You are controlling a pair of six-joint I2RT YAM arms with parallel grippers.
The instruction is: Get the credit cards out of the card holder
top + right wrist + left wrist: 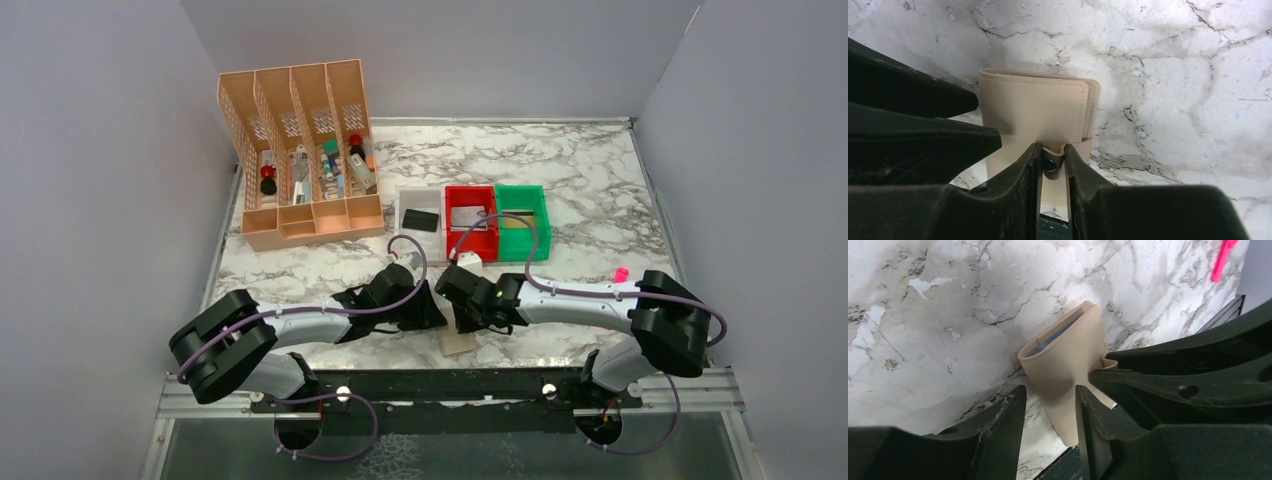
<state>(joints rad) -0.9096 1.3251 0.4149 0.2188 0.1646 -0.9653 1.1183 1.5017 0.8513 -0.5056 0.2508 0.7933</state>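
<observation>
Back left on the table, an orange organizer with small items in its slots. Just right of it, in a row, a white bin, red bin and green bin, with a black card in the white and a grey card in the red. Pink marker out by the right edge.

Near the front edge, a folded tan card holder, crowded by both arms. Right gripper pinched tight on its snap strap. Left gripper with fingers apart either side of the holder's body; firm hold or not, cannot tell.

Marble-patterned top, plain grey walls around.
</observation>
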